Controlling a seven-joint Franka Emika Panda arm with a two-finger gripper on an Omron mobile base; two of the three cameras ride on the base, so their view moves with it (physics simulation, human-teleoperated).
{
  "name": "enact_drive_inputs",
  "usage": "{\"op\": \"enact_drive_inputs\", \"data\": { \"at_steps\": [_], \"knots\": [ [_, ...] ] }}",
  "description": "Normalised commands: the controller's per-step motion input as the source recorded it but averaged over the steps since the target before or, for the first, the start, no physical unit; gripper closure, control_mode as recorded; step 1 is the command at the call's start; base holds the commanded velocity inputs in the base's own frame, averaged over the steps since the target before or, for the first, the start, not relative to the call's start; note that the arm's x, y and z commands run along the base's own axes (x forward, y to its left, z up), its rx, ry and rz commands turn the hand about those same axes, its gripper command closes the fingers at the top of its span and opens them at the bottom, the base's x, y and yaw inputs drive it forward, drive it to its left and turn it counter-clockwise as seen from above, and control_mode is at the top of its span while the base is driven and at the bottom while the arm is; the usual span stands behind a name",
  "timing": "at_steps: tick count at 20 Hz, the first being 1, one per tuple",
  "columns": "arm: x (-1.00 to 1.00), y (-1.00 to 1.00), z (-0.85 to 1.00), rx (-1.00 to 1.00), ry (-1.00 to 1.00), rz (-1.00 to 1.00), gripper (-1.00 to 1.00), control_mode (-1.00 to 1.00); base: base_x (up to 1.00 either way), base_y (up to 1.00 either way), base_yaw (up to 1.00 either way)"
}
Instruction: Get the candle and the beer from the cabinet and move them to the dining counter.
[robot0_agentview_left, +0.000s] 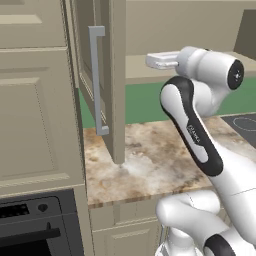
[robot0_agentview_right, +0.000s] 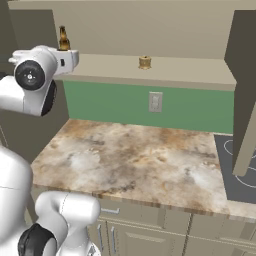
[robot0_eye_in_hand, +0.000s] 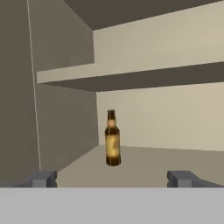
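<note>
Jaws wide open, gripping nothing, gripper (robot0_eye_in_hand: 112, 178) facing the beer (robot0_eye_in_hand: 112, 139) upright at the cabinet (robot0_agentview_right: 165, 70) shelf's left end. Candle (robot0_agentview_right: 145, 62) further right, well apart.

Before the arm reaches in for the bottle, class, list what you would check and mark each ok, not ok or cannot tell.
1. Cabinet door swung open: ok.
2. Beer upright on the cabinet shelf: ok.
3. Gripper open, jaws apart: ok.
4. Beer roughly centred ahead of the gripper in the hand view: ok.
5. Candle well apart from the beer: ok.
6. Room on the dining counter for both: cannot tell.
</note>
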Motion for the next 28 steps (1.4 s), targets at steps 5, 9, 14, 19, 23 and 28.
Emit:
{"op": "enact_drive_inputs", "data": {
  "at_steps": [5,9,14,19,23,28],
  "knots": [
    [0.27,0.00,0.00,-0.08,0.01,-0.08,-1.00,-1.00,0.00,0.00,0.00],
    [0.35,0.00,0.00,-0.06,0.00,-0.08,-1.00,-1.00,0.00,0.00,0.00],
    [0.41,0.04,0.00,-0.04,0.00,-0.09,-1.00,-1.00,0.00,0.00,0.00],
    [0.37,0.21,0.06,0.00,0.02,-0.02,-1.00,-1.00,0.00,0.00,0.00],
    [0.15,0.20,0.16,0.00,0.03,0.00,-1.00,-1.00,0.00,0.00,0.00],
    [0.09,0.32,0.17,0.00,0.08,0.00,-1.00,-1.00,0.00,0.00,0.00]
  ]
}}
